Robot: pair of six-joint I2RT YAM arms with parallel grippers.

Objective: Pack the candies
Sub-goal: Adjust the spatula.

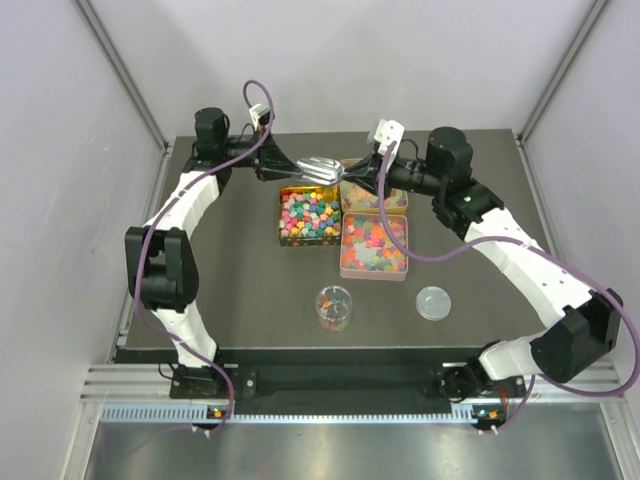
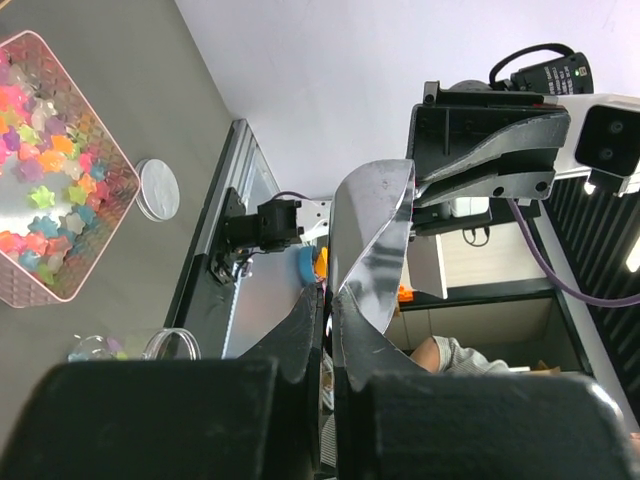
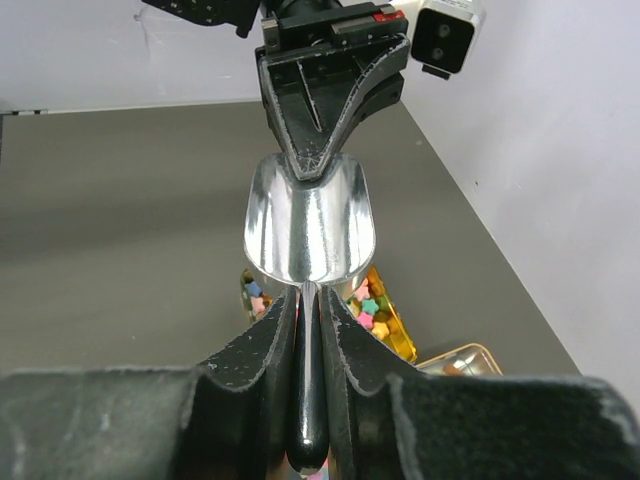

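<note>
A shiny metal scoop point(image 1: 320, 168) hangs above the back of the tins, held from both ends. My left gripper point(image 1: 298, 170) is shut on the far rim of the scoop point(image 2: 372, 240). My right gripper point(image 3: 308, 295) is shut on the scoop's dark handle point(image 3: 308, 400), and the empty bowl point(image 3: 310, 225) points away from it. The candies point(image 1: 308, 217) fill a gold tin as small coloured stars. Star-shaped gummy candies point(image 1: 375, 245) fill a pink tin point(image 2: 128, 185). Some candies point(image 3: 370, 305) show just under the scoop.
A third gold tin point(image 1: 362, 197) sits behind the pink one, under my right gripper point(image 1: 345, 175). A small glass jar point(image 1: 334, 308) with a few candies stands near the front, its round lid point(image 1: 434, 302) lying to its right.
</note>
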